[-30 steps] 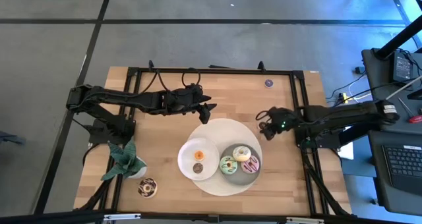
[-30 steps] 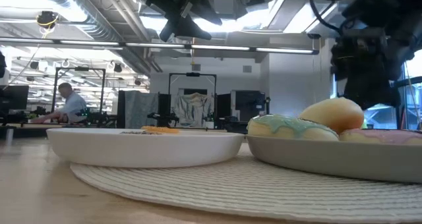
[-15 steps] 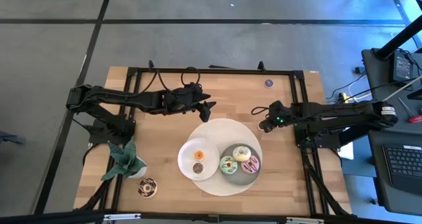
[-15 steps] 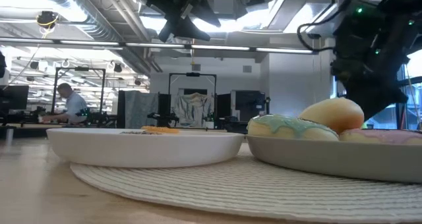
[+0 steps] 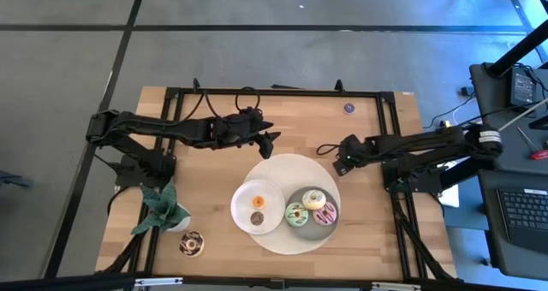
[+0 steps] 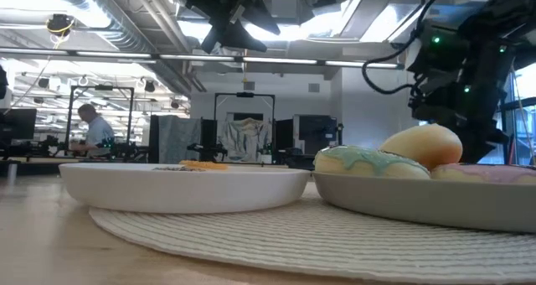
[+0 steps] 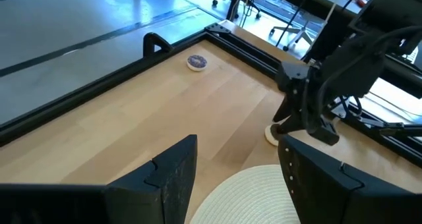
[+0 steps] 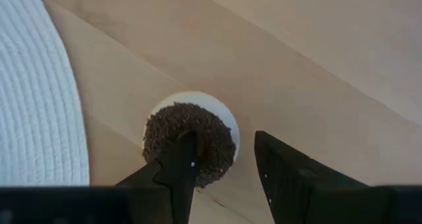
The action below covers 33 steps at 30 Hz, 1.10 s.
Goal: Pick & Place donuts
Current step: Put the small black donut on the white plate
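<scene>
A brown sprinkled mini donut point(image 8: 198, 155) lies on a small white disc on the bare wood, just off the right rim of the round woven mat point(image 5: 295, 204). My right gripper point(image 8: 225, 141) hangs open over it, pointing down, one finger above the ring and the other beside it; the left wrist view shows the right gripper point(image 7: 306, 115) there too. My left gripper point(image 5: 272, 139) waits open in the air over the mat's far edge. White point(image 5: 314, 198), green point(image 5: 296, 214) and pink point(image 5: 324, 214) donuts sit on the grey plate point(image 5: 301, 196). Orange point(image 5: 257, 201) and brown point(image 5: 256, 218) minis lie on the white plate point(image 5: 242, 197). My right gripper has one finger point(image 8: 181, 161) overlapping the brown mini donut's near side point(image 8: 165, 138) from above; I cannot tell whether it touches the ring. The donut lies flat on its white disc on the table.
A chocolate sprinkled donut point(image 5: 192, 244) lies near the table's near left corner beside the green plant point(image 5: 163, 210). A purple mini point(image 5: 349, 108) sits by the far black frame rail. Bare wood lies between the mat and the far edge.
My right gripper has come down toward the small brown donut beside the mat's right rim. The left arm and the donuts on the plates have kept still.
</scene>
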Tool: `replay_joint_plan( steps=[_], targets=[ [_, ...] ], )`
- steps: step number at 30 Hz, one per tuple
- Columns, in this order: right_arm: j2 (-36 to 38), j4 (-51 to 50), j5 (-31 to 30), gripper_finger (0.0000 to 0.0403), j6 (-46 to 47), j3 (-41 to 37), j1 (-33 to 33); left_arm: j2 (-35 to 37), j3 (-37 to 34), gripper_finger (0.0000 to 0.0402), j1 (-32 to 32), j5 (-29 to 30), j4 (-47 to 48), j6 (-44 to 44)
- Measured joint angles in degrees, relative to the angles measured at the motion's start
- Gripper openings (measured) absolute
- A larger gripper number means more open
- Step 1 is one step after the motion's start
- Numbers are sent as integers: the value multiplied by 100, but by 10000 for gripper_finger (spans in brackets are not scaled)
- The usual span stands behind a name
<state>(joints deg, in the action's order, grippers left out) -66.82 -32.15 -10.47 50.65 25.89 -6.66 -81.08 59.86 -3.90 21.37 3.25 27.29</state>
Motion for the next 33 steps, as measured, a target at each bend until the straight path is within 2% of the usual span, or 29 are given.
replay_joint_plan(
  steps=[4,11,15,23,27,29,33],
  targets=[
    [-181,89,-2,138,-4,0,0,0,0,207,0,0,2,0],
    [-189,87,11,68,-224,10,0,0,0,207,0,0,2,-2],
    [-130,7,13,39,-706,198,2,0,0,207,0,0,54,-23],
    [-57,71,0,31,-1911,1272,2,0,2,207,7,-17,319,-345],
    [-57,214,36,34,-2439,1850,4,0,2,207,6,-397,344,-426],
    [-57,321,236,35,-2655,2108,3,0,2,207,24,-733,345,-790],
    [-57,493,871,35,-2706,2545,2,0,2,207,139,-1084,318,-2334]
  ],
)
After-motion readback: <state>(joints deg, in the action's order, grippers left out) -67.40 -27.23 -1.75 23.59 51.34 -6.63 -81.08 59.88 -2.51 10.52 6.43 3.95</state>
